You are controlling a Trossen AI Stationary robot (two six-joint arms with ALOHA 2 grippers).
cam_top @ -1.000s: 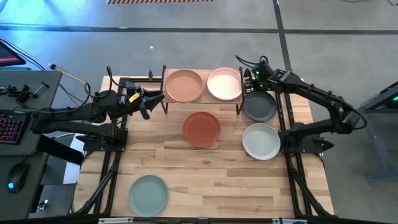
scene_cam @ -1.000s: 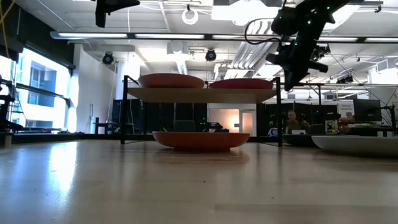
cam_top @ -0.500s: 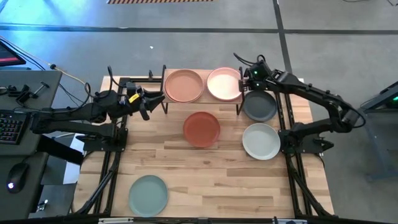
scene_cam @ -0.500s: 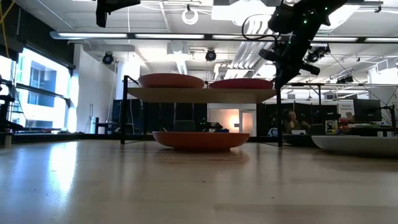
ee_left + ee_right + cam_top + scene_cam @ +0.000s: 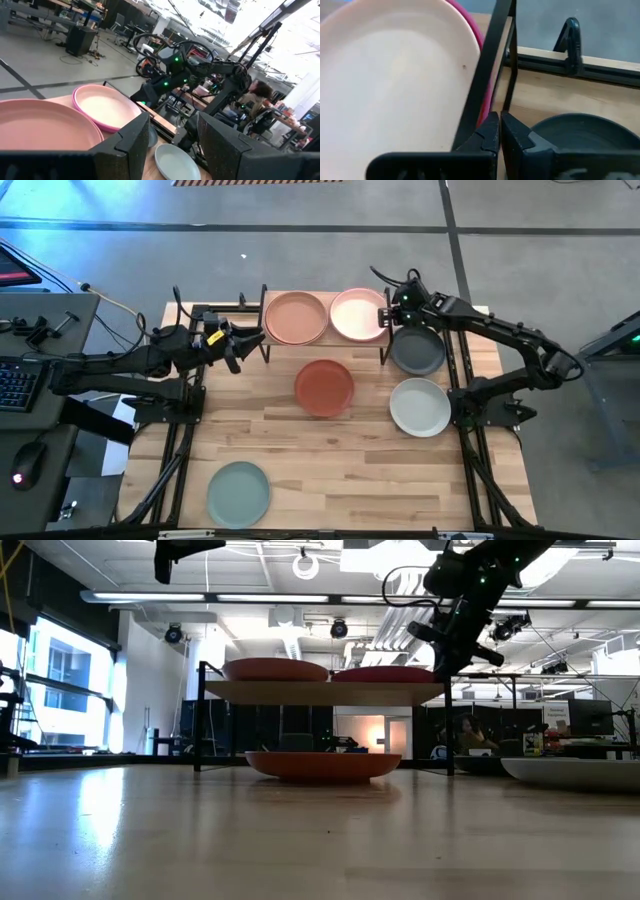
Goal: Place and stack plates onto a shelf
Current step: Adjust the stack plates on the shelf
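Observation:
On the shelf (image 5: 328, 340) rest a peach plate (image 5: 295, 317) and a light pink plate (image 5: 357, 314). The pink one lies on a magenta plate, whose rim (image 5: 479, 37) shows under it. My right gripper (image 5: 388, 315) is shut and slants down at the shelf's right end, beside the pink plate's rim. On the table lie a terracotta plate (image 5: 324, 387), a dark grey plate (image 5: 417, 350), a pale grey-white plate (image 5: 420, 407) and a sage green plate (image 5: 239, 492). My left gripper (image 5: 235, 345) hangs open and level, left of the shelf. My right gripper has its shut fingertips (image 5: 492, 131) close against the shelf's black end rail (image 5: 490, 55) and the right rim of the pink-on-magenta stack (image 5: 481, 112), coming slanting down from the table's right. Whether they touch the rim or the rail, I cannot tell.
The shelf's black end posts (image 5: 447, 720) rise above its top on both sides. The terracotta plate sits just in front of the shelf. The near middle of the table (image 5: 350, 480) is bare wood. A person (image 5: 468, 735) sits in the room beyond the table.
My right gripper has gone toward the table's left, closing in on the shelf's right end and the pink plate's rim, and has tipped a little. It has stayed shut.

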